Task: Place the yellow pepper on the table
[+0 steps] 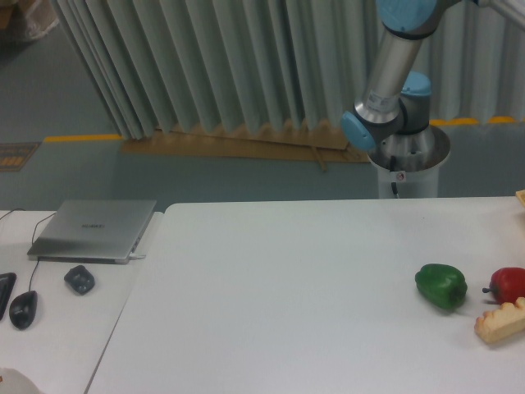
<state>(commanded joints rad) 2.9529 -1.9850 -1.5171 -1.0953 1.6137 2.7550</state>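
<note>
The yellow pepper is out of view. The large white table (287, 287) fills the lower right of the camera view. Only the arm's base (408, 160), its lower silver link (392, 61), blue elbow joint and part of the forearm show behind the table's far edge; the link leans up to the right and meets the blue joint at the top of the frame. The gripper itself is out of view.
A green pepper (441, 285), a red pepper (509, 284) and a tan toothed piece (500, 321) lie near the table's right edge. On the smaller desk at left sit a closed laptop (94, 229), a grey mouse (79, 279) and a black mouse (22, 309).
</note>
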